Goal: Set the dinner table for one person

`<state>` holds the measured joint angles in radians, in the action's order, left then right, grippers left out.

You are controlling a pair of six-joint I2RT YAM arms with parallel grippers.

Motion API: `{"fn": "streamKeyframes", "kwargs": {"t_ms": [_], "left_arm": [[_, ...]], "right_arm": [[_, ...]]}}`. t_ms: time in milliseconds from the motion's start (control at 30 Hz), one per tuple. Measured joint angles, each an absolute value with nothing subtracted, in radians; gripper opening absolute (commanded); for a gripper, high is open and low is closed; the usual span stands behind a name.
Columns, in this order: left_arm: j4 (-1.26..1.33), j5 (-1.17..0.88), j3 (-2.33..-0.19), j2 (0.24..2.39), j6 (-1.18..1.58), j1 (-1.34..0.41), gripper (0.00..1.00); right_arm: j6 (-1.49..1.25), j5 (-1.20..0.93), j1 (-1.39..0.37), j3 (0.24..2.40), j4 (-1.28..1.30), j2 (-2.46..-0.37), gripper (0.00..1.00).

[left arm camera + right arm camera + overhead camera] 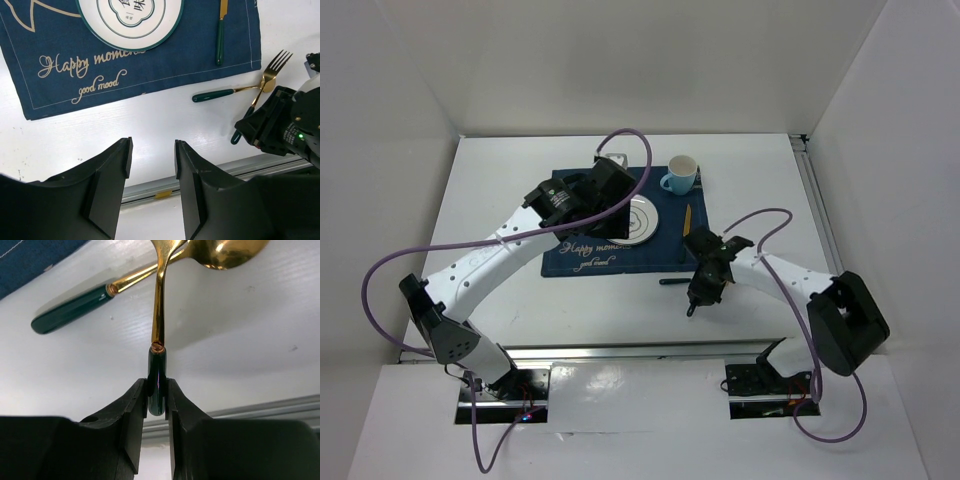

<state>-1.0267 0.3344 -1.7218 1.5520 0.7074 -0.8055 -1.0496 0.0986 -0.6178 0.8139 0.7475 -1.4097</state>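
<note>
**Desk:** How is the right arm sitting?

**Me:** Folded, from what I see. The elbow is out by the right edge of the table (500,170). The forearm reaches back left and the wrist tips down near the front edge, just off the near right corner of the placemat (165,65). The right gripper (156,390) is clamped on the green handle of the fork (272,72), close to the handle's end.

**Desk:** And the fork itself?

**Me:** Its gold shaft runs away from the pads and crosses the spoon (215,94) by the bowl. The spoon lies on bare table along the placemat's near edge. I can't tell whether the fork's handle is clear of the surface.

**Desk:** Left arm?

**Me:** Stretched long from the near left corner, slanting up and across, with the wrist high over the placemat. The left gripper (152,147) points down with its fingers apart, and bare table shows between them.

**Desk:** The table?

**Me:** It spans everything. The placemat is mid-table towards the far edge, with the plate (92,12) on it. The knife (220,35) lies along the placemat's right side and the cup (682,175) is at its far right corner.
</note>
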Motion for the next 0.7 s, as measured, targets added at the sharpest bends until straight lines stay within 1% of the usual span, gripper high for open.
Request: {"fn": "streamKeyframes", "kwargs": {"t_ms": [200, 300, 367, 433, 533, 633, 700], "left_arm": [[-1.029, 0.325, -1.723, 1.552, 0.699, -0.805, 0.56], [-1.063, 0.324, -1.758, 1.559, 0.683, -0.801, 0.56], [-1.102, 0.326, -1.832, 1.576, 0.682, -0.793, 0.56], [-1.137, 0.335, -1.917, 1.586, 0.685, -0.770, 0.56], [-1.185, 0.361, -2.025, 1.583, 0.719, -0.717, 0.56], [-1.200, 0.393, -2.038, 1.517, 0.768, -0.664, 0.56], [-1.186, 0.398, -1.991, 1.434, 0.794, -0.640, 0.56]], "right_arm": [[-1.028, 0.109, -0.628, 0.885, 0.840, -1.330, 0.00], [-0.977, 0.116, -0.657, 0.987, 0.867, -1.310, 0.00], [-0.933, 0.112, -0.690, 1.076, 0.868, -1.330, 0.00], [-0.882, 0.097, -0.733, 1.183, 0.859, -1.392, 0.00], [-0.802, 0.072, -0.794, 1.379, 0.835, -1.567, 0.00], [-0.725, 0.027, -0.828, 1.572, 0.786, -1.773, 0.00], [-0.685, -0.006, -0.837, 1.687, 0.759, -1.897, 0.00]]}}
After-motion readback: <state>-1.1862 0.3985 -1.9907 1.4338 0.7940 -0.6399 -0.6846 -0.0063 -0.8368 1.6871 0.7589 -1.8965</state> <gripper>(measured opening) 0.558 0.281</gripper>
